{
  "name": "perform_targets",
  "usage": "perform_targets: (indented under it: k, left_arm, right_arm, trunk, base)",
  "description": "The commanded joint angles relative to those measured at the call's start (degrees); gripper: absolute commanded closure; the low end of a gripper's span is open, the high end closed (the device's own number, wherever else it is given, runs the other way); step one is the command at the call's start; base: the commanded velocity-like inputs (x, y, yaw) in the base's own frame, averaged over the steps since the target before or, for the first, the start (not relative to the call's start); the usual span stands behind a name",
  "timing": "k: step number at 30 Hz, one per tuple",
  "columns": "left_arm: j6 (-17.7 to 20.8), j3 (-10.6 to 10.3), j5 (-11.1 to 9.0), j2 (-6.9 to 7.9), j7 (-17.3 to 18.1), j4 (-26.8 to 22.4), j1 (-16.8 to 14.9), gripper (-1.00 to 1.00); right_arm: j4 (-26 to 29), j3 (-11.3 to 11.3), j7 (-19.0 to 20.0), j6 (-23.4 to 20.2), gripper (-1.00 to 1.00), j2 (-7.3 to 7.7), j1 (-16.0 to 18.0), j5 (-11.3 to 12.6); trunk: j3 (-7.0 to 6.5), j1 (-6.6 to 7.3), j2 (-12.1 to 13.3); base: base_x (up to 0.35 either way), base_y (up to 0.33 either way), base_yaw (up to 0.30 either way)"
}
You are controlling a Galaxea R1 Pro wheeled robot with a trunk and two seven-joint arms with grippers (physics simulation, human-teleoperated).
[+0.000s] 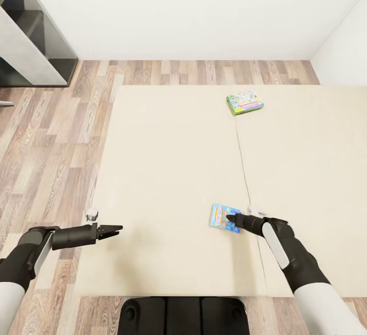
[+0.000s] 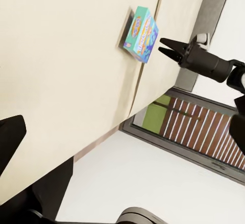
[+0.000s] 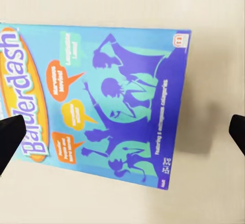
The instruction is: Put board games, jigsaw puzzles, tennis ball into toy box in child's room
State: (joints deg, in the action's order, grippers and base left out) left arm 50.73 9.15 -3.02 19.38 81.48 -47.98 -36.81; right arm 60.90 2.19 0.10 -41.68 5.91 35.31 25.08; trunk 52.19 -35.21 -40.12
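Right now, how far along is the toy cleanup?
Nothing looks stowed yet. Both bed games still lie on the bed: the blue board game and the white-green board game. In hand: the right gripper, jaws open, poised at the blue one, not gripping. The left gripper is idle. Everything remains.

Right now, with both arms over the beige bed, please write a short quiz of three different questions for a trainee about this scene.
1. True or false: the right gripper is shut on the blue flat board game box.
2. How many board games lie on the beige bed mattress?
3. Which is farther from the robot: A) the blue box, B) the white-green board game box?

Key: 1 false, the fingers stand apart with the box between them, not clamped. 2 two. 3 B.
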Motion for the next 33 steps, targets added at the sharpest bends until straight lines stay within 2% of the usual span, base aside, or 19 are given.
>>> perform_targets:
  k: [1, 8, 13, 15, 19, 22, 26, 33]
  left_arm:
    - [0.6, 0.0, -0.1, 0.04, 0.2, 0.0, 0.0, -1.00]
    - [0.6, 0.0, -0.1, 0.17, 0.2, 0.0, 0.0, -1.00]
    - [0.6, -0.1, -0.1, 0.12, 0.2, 0.0, 0.0, -1.00]
    - [0.6, -0.2, -0.1, 0.05, 0.2, 0.0, 0.0, -1.00]
    - [0.5, -0.2, -0.1, 0.05, 0.2, 0.0, 0.0, -1.00]
    - [0.5, -0.1, -0.1, 0.09, 0.3, 0.0, 0.0, -1.00]
    - [0.5, 0.0, -0.1, 0.17, 0.3, 0.0, 0.0, -1.00]
    - [0.4, 0.0, -0.1, 0.14, 0.6, 0.0, 0.0, -1.00]
  right_arm:
    - [0.1, 0.1, -0.3, -0.3, -1.00, -0.11, 0.2, 0.0]
    - [-0.2, 0.1, -2.0, -2.0, -1.00, -1.44, 3.1, -0.2]
    - [-0.5, 0.1, -6.7, -5.7, -1.00, -2.17, 5.5, 0.0]
    - [-1.4, 0.1, -8.1, -6.5, -1.00, -2.52, 6.6, 0.1]
    - [-5.5, 0.1, -9.6, -7.1, -1.00, -4.26, 10.0, -0.2]
    - [-8.4, 0.2, -10.5, -7.0, -1.00, -4.81, 11.2, -0.3]
    - [-10.5, 0.0, -11.7, -6.7, -1.00, -5.13, 11.9, -0.2]
    - [-11.0, 0.0, -11.8, -6.7, -1.00, -5.20, 12.0, -0.2]
  trunk:
    - [0.04, -0.02, 0.0]
    - [0.04, -0.02, 0.0]
    - [0.04, -0.02, 0.0]
    - [0.04, -0.02, 0.0]
    - [0.04, -0.02, 0.0]
    - [0.04, -0.02, 0.0]
    - [0.04, -0.02, 0.0]
    - [0.04, -0.02, 0.0]
  base:
    - [0.000, 0.000, 0.000]
    - [0.000, 0.000, 0.000]
    - [0.000, 0.000, 0.000]
    - [0.000, 0.000, 0.000]
    - [0.000, 0.000, 0.000]
    - [0.000, 0.000, 0.000]
    - [0.000, 0.000, 0.000]
    - [0.000, 0.000, 0.000]
